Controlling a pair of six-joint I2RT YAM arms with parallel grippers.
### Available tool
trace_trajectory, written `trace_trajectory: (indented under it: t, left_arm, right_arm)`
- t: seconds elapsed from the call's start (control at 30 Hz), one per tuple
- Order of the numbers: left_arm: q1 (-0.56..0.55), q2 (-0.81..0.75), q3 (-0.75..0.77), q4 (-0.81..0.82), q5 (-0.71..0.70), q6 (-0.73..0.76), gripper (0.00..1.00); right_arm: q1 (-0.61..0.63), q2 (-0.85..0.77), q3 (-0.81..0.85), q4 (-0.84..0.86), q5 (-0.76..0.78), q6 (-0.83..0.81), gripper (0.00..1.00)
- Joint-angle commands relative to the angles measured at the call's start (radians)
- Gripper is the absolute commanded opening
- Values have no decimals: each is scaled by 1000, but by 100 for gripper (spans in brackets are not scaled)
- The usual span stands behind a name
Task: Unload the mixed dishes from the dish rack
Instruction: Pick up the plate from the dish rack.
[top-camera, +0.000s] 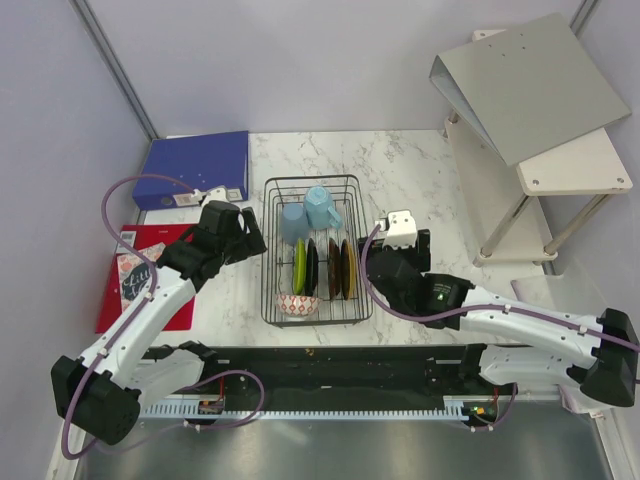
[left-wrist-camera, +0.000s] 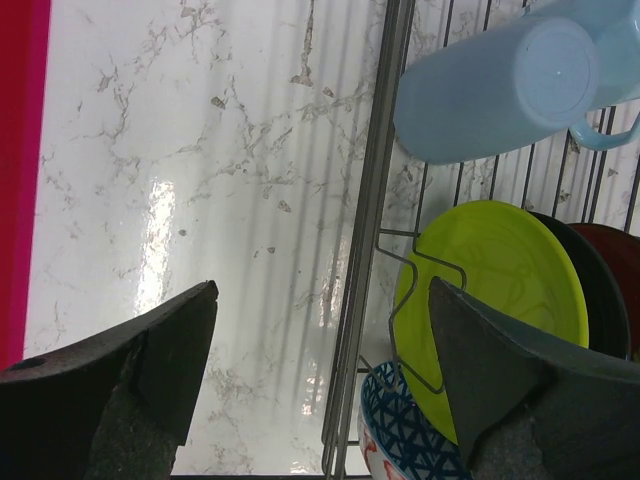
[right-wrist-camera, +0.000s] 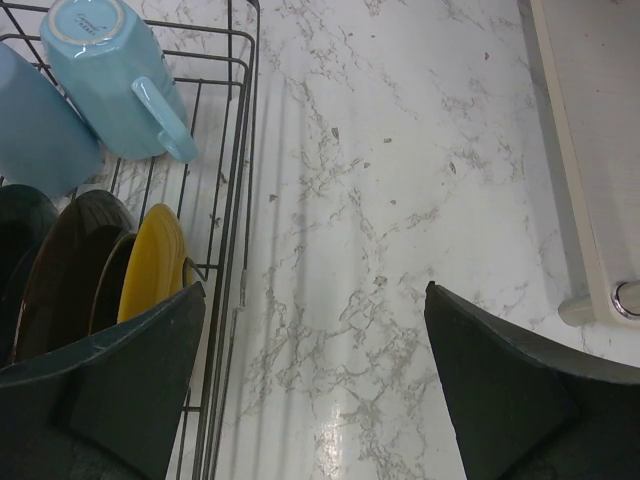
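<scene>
The black wire dish rack (top-camera: 267, 262) stands mid-table. It holds two light blue cups (top-camera: 293, 222) (top-camera: 321, 207) at the back. Upright plates stand in its slots: lime green (top-camera: 300, 266), black (top-camera: 312, 266), a dark one (top-camera: 333, 268) and yellow-brown (top-camera: 347, 268). A red-and-white bowl (top-camera: 298, 304) sits at the front; in the left wrist view its inside (left-wrist-camera: 400, 435) shows a blue pattern. My left gripper (top-camera: 252, 241) (left-wrist-camera: 322, 300) is open and empty, just outside the rack's left wall (left-wrist-camera: 372, 250) near the green plate (left-wrist-camera: 500, 270). My right gripper (top-camera: 372, 268) (right-wrist-camera: 315, 300) is open and empty at the rack's right wall (right-wrist-camera: 235, 250), beside the yellow plate (right-wrist-camera: 150, 265).
A blue ring binder (top-camera: 197, 168) lies at the back left. A red booklet (top-camera: 145, 275) lies under the left arm. A white shelf stand (top-camera: 540, 180) with a grey folder (top-camera: 525, 85) on it is at the right. Its base (right-wrist-camera: 590, 150) lies just right of my right gripper.
</scene>
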Motion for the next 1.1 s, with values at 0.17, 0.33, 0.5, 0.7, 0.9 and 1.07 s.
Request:
trace_trajectory:
  t: [0.17,0.33,0.5,0.7,0.9,1.07]
  left_arm:
    - [-3,-22,-4,-7,-28,40,94]
    - [-3,-30,-4,-9,-39,37,94]
    - [-3,-44,-9,-15,-48,38,94]
    - [-3,-29,-7,-15,-48,32,94]
    - [-3,-10,-3,-21,-45,26,94]
    - [-3,-9,-1,-21,-47,25,94]
  right_arm:
    - [1,-26,7,-20,43,24,97]
    - [2,105,135,-118,11,33,85]
    - [22,188,206,-189,-16,70,74]
    - [39,246,229,-192,-44,87,68]
    - [44,301,244,-197,-53,104,65]
    - [56,330,275,-192,-50,101,64]
